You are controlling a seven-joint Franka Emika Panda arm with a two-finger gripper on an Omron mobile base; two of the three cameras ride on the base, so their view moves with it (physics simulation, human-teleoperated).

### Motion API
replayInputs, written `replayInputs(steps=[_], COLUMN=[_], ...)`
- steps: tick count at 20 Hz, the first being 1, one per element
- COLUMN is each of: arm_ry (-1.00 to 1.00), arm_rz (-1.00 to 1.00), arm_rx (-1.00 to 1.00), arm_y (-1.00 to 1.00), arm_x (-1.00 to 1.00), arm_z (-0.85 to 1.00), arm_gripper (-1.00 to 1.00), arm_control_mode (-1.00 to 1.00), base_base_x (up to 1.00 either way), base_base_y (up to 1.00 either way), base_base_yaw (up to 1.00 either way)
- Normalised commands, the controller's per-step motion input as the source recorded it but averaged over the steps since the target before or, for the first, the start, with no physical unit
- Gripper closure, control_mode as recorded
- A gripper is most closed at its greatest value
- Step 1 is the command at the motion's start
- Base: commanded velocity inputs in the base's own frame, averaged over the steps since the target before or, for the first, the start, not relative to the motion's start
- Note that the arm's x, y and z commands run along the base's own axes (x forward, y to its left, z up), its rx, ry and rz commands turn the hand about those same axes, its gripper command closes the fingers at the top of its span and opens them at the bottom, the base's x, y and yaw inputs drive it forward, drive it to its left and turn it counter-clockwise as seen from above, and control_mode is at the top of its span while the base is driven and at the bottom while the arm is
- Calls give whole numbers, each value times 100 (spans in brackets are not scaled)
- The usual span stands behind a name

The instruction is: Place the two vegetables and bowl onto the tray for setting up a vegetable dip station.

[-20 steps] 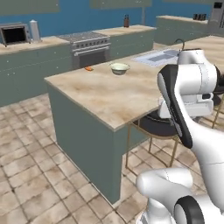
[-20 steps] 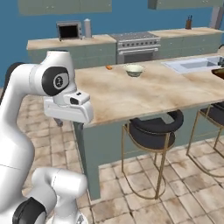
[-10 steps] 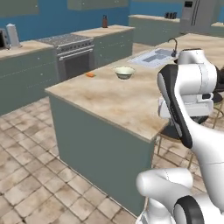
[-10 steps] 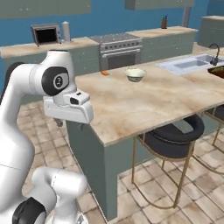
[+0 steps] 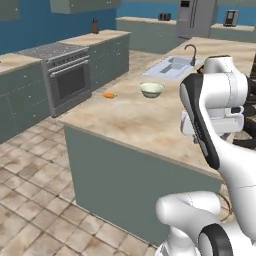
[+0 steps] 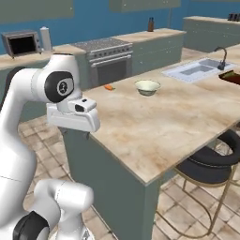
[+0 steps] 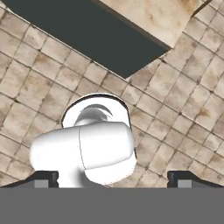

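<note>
You saw a mottled beige stone-look island countertop with a smooth, matt finish. The round pale greenish-white bowl looked like glazed ceramic. The brushed-metal oven front showed a dull sheen; the tan floor tiles looked rough.

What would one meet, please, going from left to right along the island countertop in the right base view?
Small orange carrot piece → round pale greenish-white bowl → pale grey sink basin with its dark curved faucet → dark reddish-brown tray at the picture's right edge.

Bare counter lies open before bowl and, seemingly, carrot piece.
</note>
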Motion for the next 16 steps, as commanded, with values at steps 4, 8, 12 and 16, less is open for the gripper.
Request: replayInputs(steps=[4, 8, 12, 16], arm_ry=[0, 0, 0, 0], arm_rz=[0, 0, 0, 0], arm_rx=[0, 0, 0, 0], arm_y=[0, 0, 0, 0], arm_x=[0, 0, 0, 0], arm_z=[0, 0, 0, 0], arm_gripper=[-100, -100, -100, -100], arm_control_mode=[100, 100, 100, 100], base_base_x=[48, 5, 0, 0], base_base_y=[100, 100, 100, 100], base_base_yaw=[-35, -37, -38, -37])
